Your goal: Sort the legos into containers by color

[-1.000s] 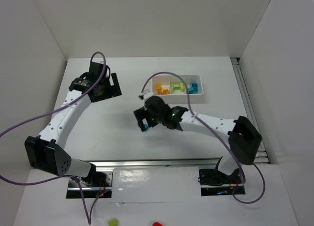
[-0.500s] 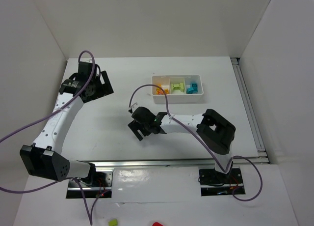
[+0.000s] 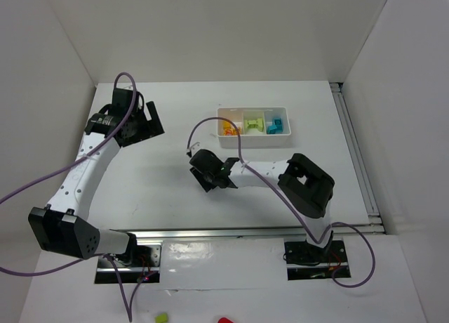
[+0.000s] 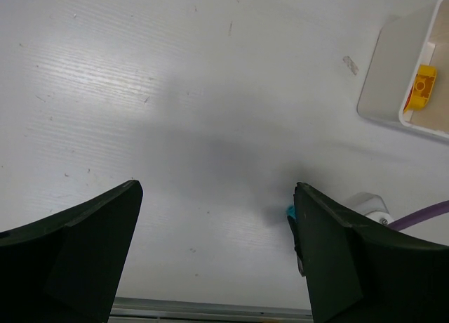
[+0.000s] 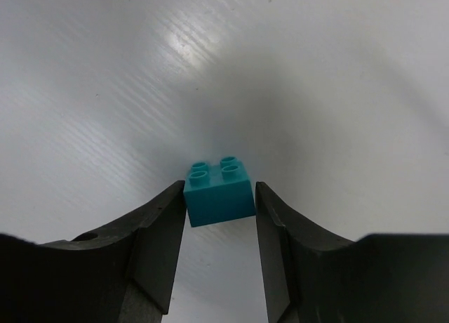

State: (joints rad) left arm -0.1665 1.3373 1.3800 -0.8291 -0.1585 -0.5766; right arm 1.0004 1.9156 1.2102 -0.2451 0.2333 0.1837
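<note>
A cyan lego (image 5: pixel 214 177) rests on the white table, and my right gripper (image 5: pixel 219 199) is shut on it, one finger against each side. From above, the right gripper (image 3: pixel 208 170) is low near the table's middle and hides this brick. The white tray (image 3: pixel 254 142) at the back right holds yellow and orange legos (image 3: pixel 230 128) in its left container, lime green ones (image 3: pixel 255 123) in the middle one and cyan ones (image 3: pixel 276 124) in the right one. My left gripper (image 3: pixel 145 121) hovers at the back left, and the left gripper (image 4: pixel 217 225) is open with nothing between its fingers.
The left wrist view catches the tray's corner (image 4: pixel 393 77) with a yellow lego (image 4: pixel 423 88) inside. White walls enclose the table on three sides. A purple cable (image 3: pixel 210 123) arcs over the right arm beside the tray.
My right gripper has closed onto the cyan lego after the arm folded down lower towards the table. The left arm swung slightly left, then held still.
</note>
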